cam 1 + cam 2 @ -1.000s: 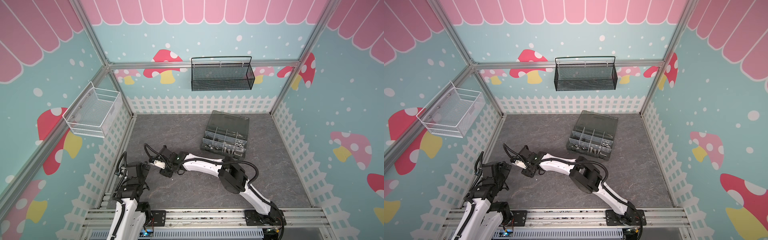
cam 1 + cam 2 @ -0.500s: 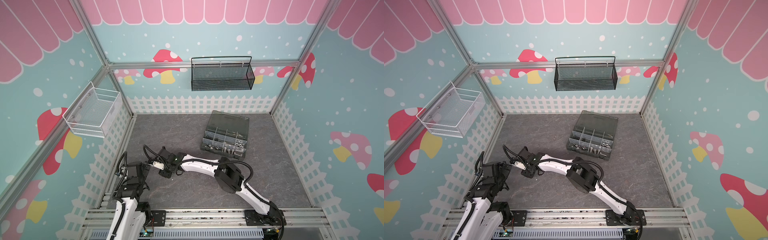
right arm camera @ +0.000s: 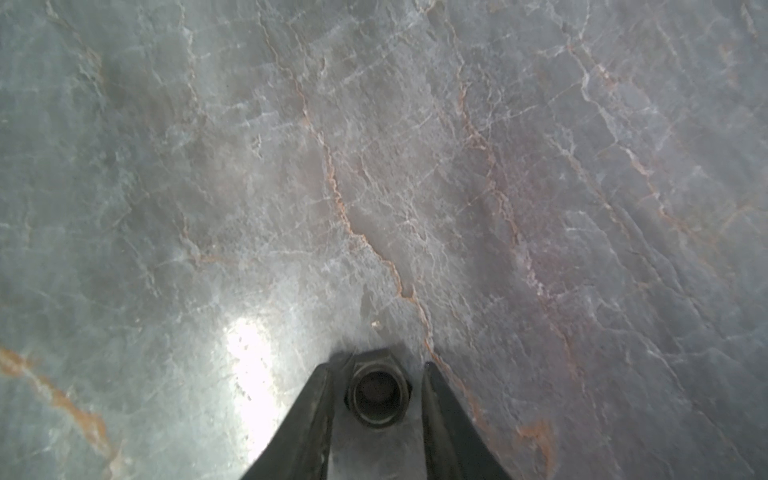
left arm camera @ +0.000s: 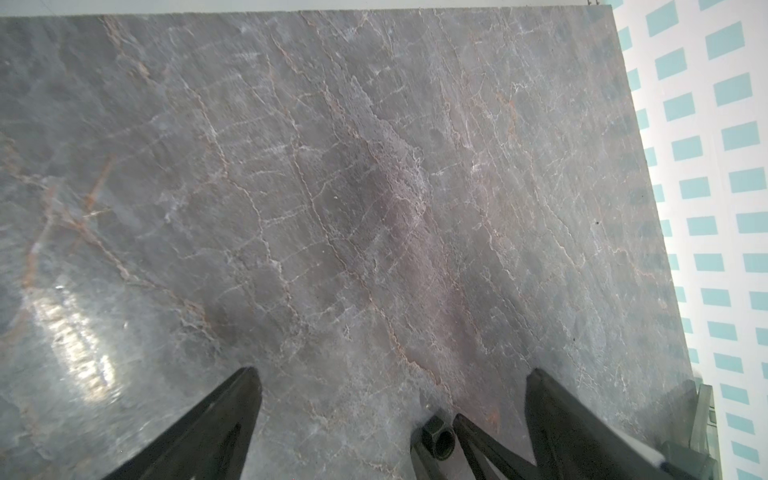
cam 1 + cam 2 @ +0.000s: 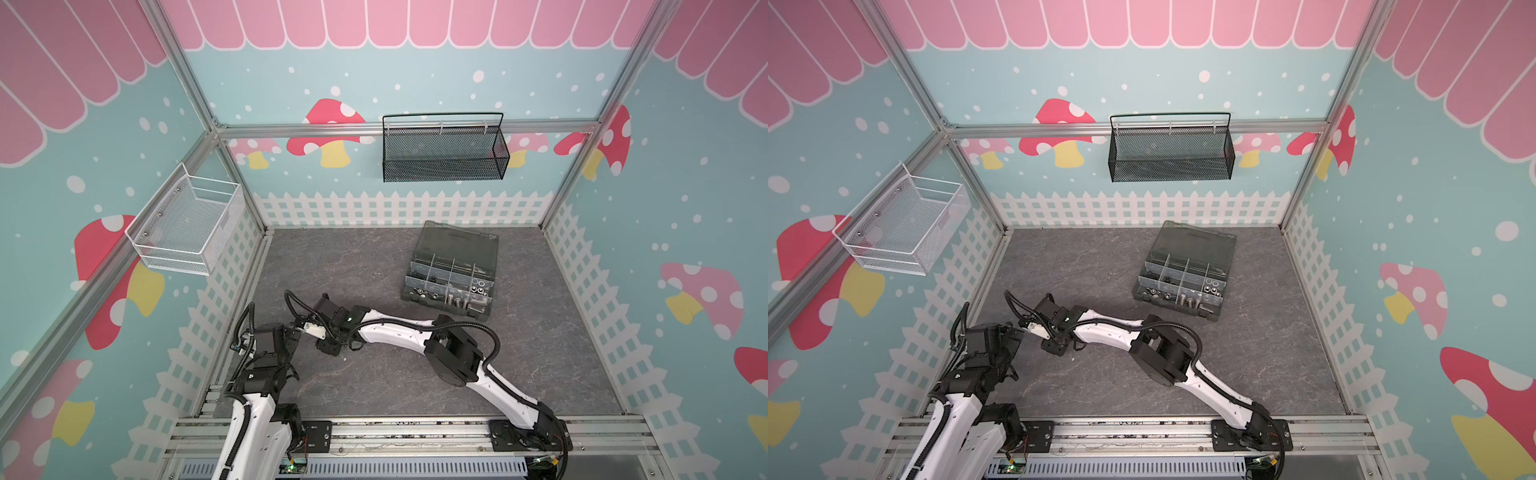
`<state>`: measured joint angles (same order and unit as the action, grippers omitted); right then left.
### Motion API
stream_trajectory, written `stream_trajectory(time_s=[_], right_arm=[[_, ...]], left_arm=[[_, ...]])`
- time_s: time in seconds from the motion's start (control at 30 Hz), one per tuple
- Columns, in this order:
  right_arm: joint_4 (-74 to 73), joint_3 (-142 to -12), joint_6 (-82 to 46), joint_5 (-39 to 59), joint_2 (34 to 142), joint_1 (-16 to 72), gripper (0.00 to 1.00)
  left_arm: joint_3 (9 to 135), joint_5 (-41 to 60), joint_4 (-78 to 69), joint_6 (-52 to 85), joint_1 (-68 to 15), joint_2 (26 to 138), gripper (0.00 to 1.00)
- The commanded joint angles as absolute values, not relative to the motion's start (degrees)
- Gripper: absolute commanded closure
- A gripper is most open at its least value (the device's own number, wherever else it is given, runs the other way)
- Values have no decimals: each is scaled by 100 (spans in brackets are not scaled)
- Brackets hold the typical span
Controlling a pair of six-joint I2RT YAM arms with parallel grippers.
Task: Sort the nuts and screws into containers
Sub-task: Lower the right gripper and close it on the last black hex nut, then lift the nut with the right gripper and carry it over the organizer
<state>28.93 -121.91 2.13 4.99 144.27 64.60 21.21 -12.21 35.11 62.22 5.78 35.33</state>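
**Where the right gripper straddles a single nut**

While its jaws stand partly apart, the right gripper (image 3: 376, 365) points down at the grey marbled surface (image 3: 540, 166) with one dark hexagonal nut (image 3: 377, 395) between its fingers. The nut lies flat, hole up, and a thin gap shows on either side, so the jaws are not closed on it. Just beside it, the left gripper (image 4: 391, 370) hangs over the surface with its jaws wide open; its wrist view catches the same nut at the frame edge. Well apart, toward the back right in both top views, the organizer box (image 5: 459, 243) rests with its lid open. Its containers (image 5: 451, 279) hold silver screws (image 5: 455, 300) and other small hardware. A black mesh basket (image 5: 442, 153) and a white wire basket (image 5: 187, 228) hang on the walls.
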Motion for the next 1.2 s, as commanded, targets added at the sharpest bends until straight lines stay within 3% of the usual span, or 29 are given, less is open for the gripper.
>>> stream_trajectory(time_s=[0.0, 0.23, 0.57, 1.17], right_arm=[[3189, -12268, 228, 371, 14737, 6405, 67], [3347, -12267, 205, 273, 14731, 6390, 74], [3480, -12031, -32, 246, 14427, 6332, 94], [2839, -10250, -831, 47, 12515, 5705, 100]], left_arm=[[2056, -1222, 3520, 6294, 616, 3558, 0], [2057, -1213, 3507, 6287, 616, 3563, 0], [2064, -1204, 3499, 6164, 621, 3563, 0], [2052, -1084, 3359, 6074, 624, 3673, 0]])
